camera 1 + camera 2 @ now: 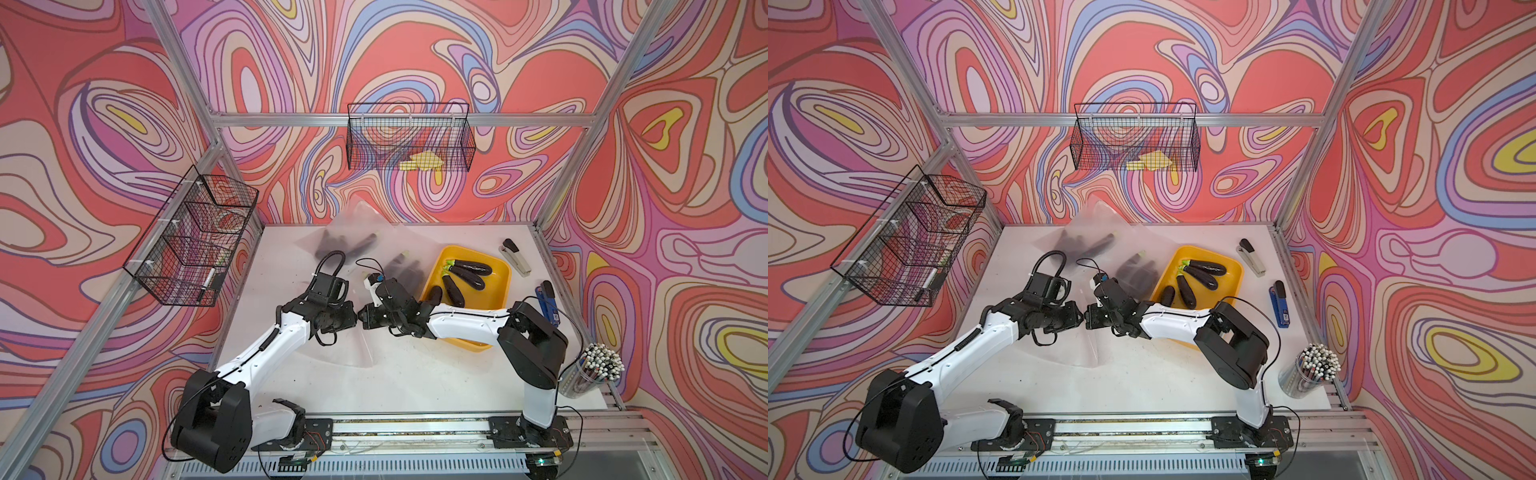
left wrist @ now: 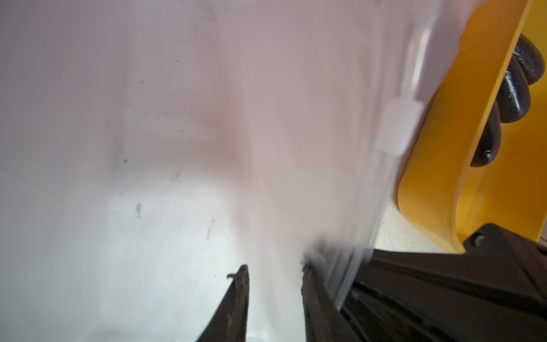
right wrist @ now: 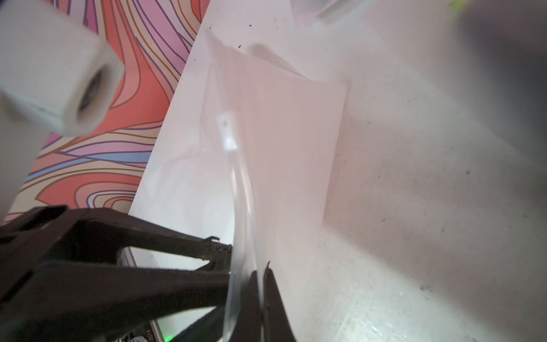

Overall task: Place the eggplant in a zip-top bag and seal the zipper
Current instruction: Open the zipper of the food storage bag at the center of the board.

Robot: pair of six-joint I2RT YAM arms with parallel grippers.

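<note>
While my right tool is clamped on the zip-top bag rim, the left tool stands open beside it. The eggplant lies in the yellow tray just past my right wrist, long axis front-to-back. Right arm is nearer.

The tray is yellow, the eggplants dark purple with green stems, the zip-top bag milky clear, the walls swirled red, pink, lilac, blue.
</note>
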